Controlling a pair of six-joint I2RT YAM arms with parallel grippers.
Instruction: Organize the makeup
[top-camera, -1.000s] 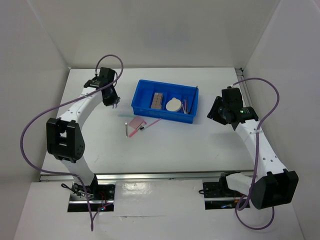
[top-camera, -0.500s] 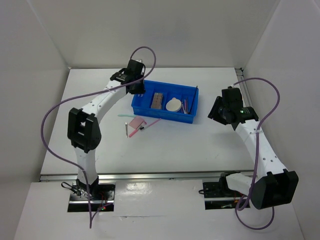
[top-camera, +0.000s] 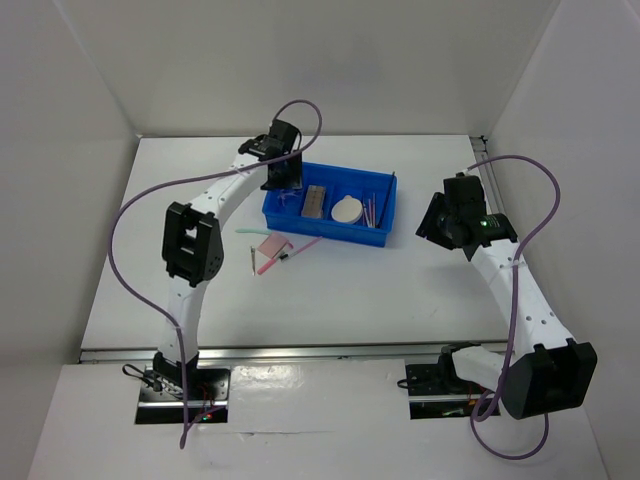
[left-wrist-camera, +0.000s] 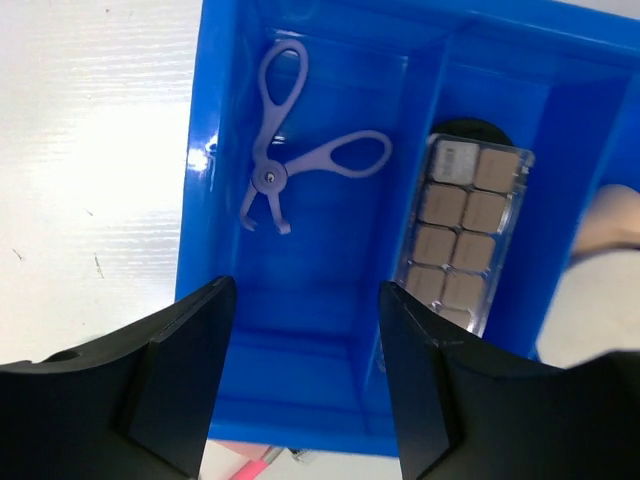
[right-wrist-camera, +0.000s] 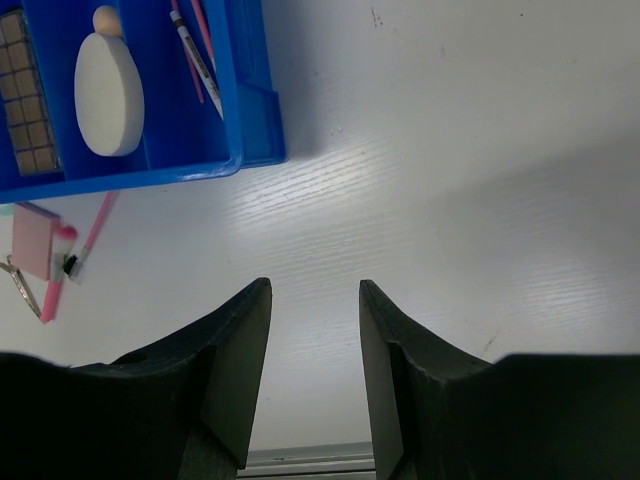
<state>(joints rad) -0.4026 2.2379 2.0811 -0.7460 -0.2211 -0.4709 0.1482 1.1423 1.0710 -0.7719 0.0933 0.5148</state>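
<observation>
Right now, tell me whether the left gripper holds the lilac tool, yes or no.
No, the lilac tool lies loose in the tray's end compartment, with the left gripper's jaws open and clear of it.

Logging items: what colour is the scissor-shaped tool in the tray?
The tool is lilac; left wrist view.

View from the left wrist. The left claw (left-wrist-camera: 305, 300) is hovering over the blue tray (left-wrist-camera: 197, 120), its two dark fingers (left-wrist-camera: 170, 380) standing apart with nothing between them. A lavender scissor-handled tool (left-wrist-camera: 270, 178) is lying flat in the leftmost compartment. In the next compartment, a clear-cased palette (left-wrist-camera: 458, 235) of tan pans is resting partly over a black round compact (left-wrist-camera: 460, 128). A round white item (left-wrist-camera: 590, 315) is showing at the right edge. The white counter (left-wrist-camera: 90, 150) is lying left of the tray.
</observation>
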